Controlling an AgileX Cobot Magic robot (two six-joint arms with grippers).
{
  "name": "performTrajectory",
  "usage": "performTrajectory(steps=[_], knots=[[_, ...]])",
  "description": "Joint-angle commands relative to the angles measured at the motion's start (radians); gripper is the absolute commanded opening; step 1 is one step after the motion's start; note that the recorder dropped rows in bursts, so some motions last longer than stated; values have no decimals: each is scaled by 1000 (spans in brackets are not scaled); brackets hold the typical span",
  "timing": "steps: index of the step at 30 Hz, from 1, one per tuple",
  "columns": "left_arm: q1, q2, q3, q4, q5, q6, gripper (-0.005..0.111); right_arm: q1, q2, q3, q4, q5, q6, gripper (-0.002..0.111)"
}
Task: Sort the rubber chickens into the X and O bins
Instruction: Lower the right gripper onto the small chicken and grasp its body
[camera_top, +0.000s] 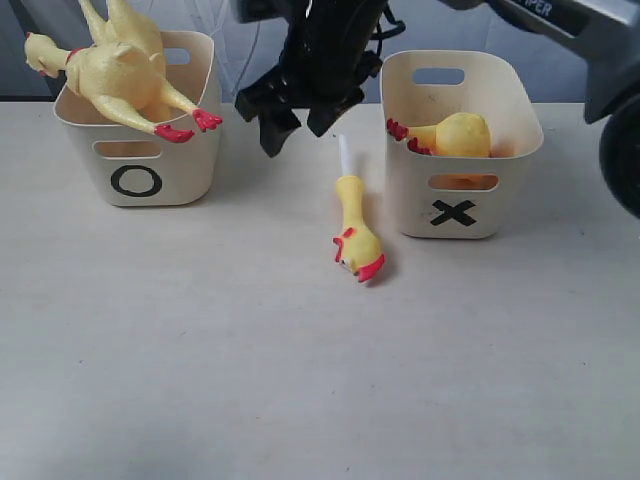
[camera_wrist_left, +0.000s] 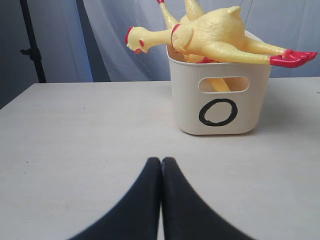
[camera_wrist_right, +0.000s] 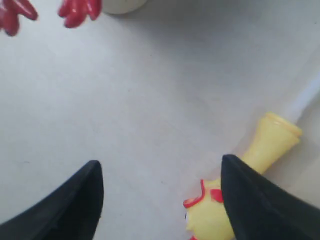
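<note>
A yellow rubber toy chicken with red feet and comb (camera_top: 115, 65) sprawls across the rim of the cream plastic tub marked with a black O (camera_top: 190, 150), which stands at 10 o'clock on the pale tabletop (camera_top: 200, 360) in the exterior view. Its head hangs past the tub's 9 o'clock side and its legs stretch toward 4 o'clock, with more yellow showing inside beneath it. At 2 o'clock stands the matching cream tub marked with a black X (camera_top: 500, 190), where a second yellow rubber chicken (camera_top: 455, 133) lies inside, red feet at the rim on the 9 o'clock side. Between the tubs, just beside the X tub, a yellow rubber chicken head and long neck (camera_top: 352, 215) lies flat on the table, red beak toward 6 o'clock and a white stem (camera_top: 343, 155) toward 12 o'clock. The black right gripper (camera_top: 297, 138) hovers above that stem, jaws spread wide and holding nothing. The black left gripper (camera_wrist_left: 161, 162), seen only in its own wrist view, sits high over the table facing the O tub, fingers pressed together on nothing.
</note>
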Motion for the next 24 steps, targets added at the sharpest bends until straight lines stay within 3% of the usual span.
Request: performTrajectory(steps=[1, 19, 24], knots=[[-4, -5, -2, -2, -14, -6, 0, -3, 72, 7, -31, -8, 50, 63], [-4, -5, -2, -2, -14, -6, 0, -2, 129, 183, -277, -8, 163, 63], [-4, -5, -2, -2, -14, -6, 0, -2, 140, 185, -235, -8, 165, 63]])
